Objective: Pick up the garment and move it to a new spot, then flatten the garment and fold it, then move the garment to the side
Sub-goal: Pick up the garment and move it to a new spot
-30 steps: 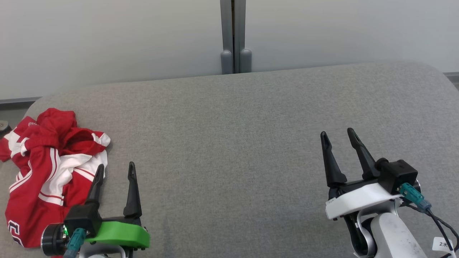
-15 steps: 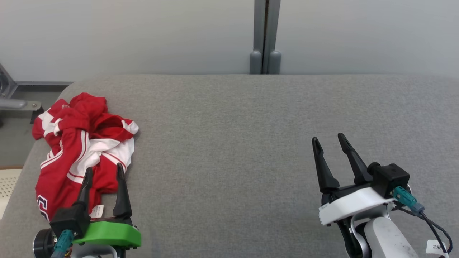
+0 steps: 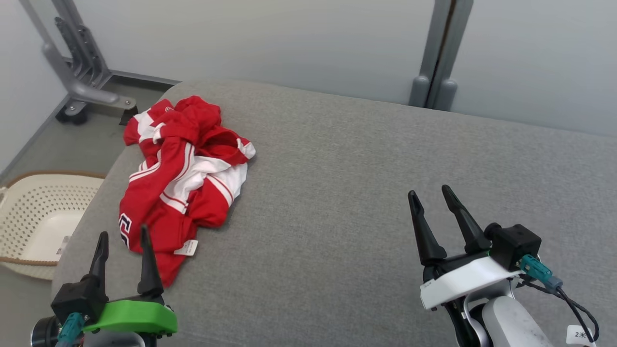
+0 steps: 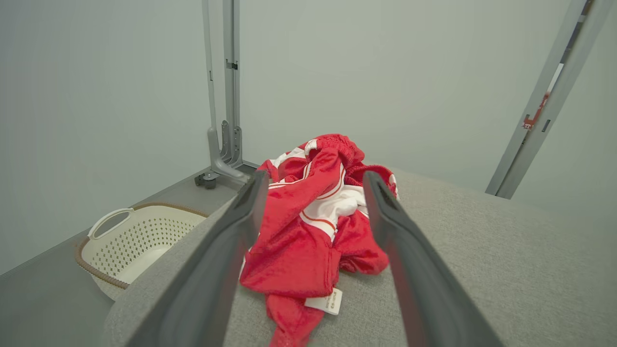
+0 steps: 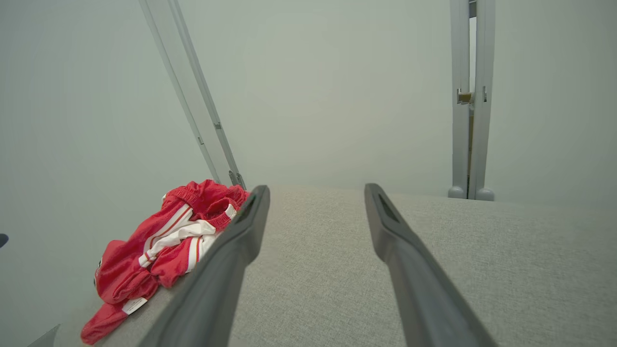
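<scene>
At the far left, on the floor beside the grey padded surface [image 3: 337,159], stands a cream perforated basket [image 3: 29,217], with a grey metal stand [image 3: 82,77] on the floor farther back. Next comes the left gripper [image 3: 123,231], low over the near left corner of the surface. Its two fingers are spread apart and have nothing between them.

The garment [image 3: 183,178] lies just ahead of that gripper and a little to its right. It is a crumpled red heap with white stripes, set along the left side of the surface and running from near the far edge down toward the fingertips. In the head view the right finger's tip overlaps the nearest hem, though whether it touches the cloth cannot be told. A small white label [image 3: 187,247] sticks out at the near right of the heap. In the left wrist view the heap shows between the two fingers, straight ahead.

Bare surface fills the middle. At the lower right, the right gripper [image 3: 429,191] hangs over it, well apart from the garment, fingers parted and empty. A grey post [image 3: 436,58] stands against the wall behind.
</scene>
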